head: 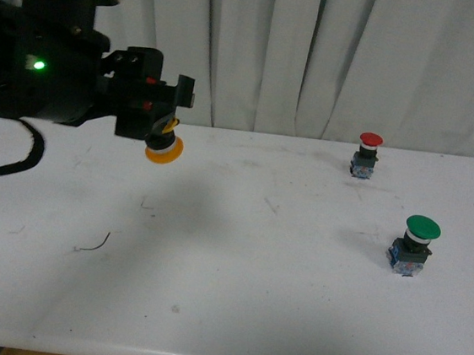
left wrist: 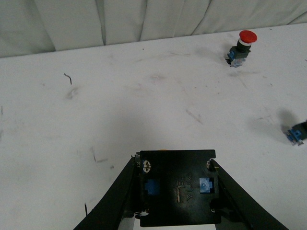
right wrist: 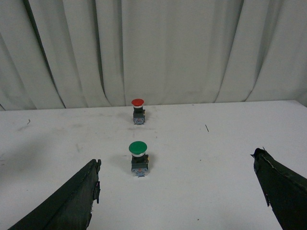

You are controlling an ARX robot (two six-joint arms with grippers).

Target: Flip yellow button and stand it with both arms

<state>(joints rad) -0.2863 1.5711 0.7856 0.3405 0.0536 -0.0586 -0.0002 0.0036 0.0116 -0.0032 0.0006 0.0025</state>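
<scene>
You had the yellow button point(head: 163, 152) up off the white table point(head: 248, 314), hanging cap-down over its far left part. The orange-yellow cap pointed at the tabletop and the black body sat above it. The left gripper point(head: 160, 121) was pinching that body. In the left wrist view the square black underside of the button point(left wrist: 176, 188), with two bluish contacts on it, sat wedged between the two black fingers point(left wrist: 115, 196), one against each side. A soft shadow lay on the table beneath it (faint, but visible in the front view).

Your right gripper point(right wrist: 176, 160) was spread wide with nothing between its fingers point(right wrist: 72, 203). It did not show in the front view at all. Through its gap, the right wrist view looked at the green-capped button point(right wrist: 138, 158) standing upright, and at the red-capped button point(right wrist: 138, 110) upright farther back near the table's rear edge.

In the front view both stood on the right side of the table, well apart from the yellow one. The red-capped button point(head: 367, 154) was the farther and the green-capped button point(head: 416, 244) the nearer.

A small dark curved scrap point(head: 92, 245) lay on the table nearer the front, below the raised button. A black cable point(head: 18, 163) looped over the table's left edge. Pale pleated curtains point(head: 317, 59) closed off the background.
</scene>
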